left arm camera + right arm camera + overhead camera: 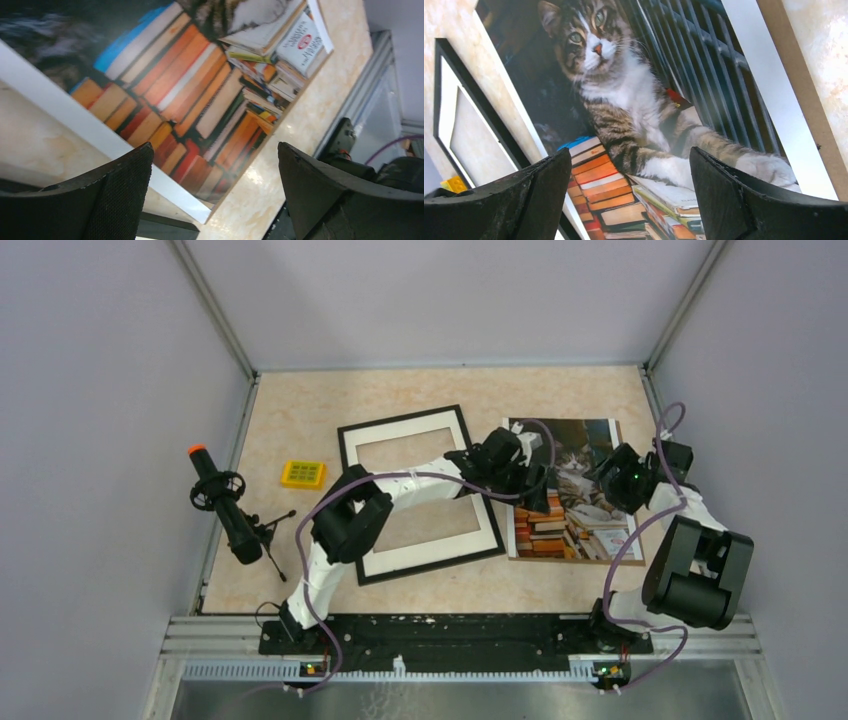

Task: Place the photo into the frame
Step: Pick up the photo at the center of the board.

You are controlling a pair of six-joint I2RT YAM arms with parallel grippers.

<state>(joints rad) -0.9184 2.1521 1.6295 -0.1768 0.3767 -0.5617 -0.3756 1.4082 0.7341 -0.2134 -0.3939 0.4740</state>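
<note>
The photo (565,510), a cat above stacked books, lies face up on the table at the right. The black frame (420,495) with a white inner mat lies just left of it. My left gripper (530,490) hovers open and empty over the photo's left edge. In the left wrist view its fingers (120,200) straddle the photo's near corner (200,100). My right gripper (608,483) hovers open and empty over the photo's right part. In the right wrist view the cat print (634,100) lies below the jaws, and the frame (479,100) lies to the left.
A brown cardboard sheet's edge (804,90) shows under the photo's right side. A yellow block (302,474) lies left of the frame. A black tool with an orange tip (225,505) stands on a small tripod at the left wall. Walls enclose the table.
</note>
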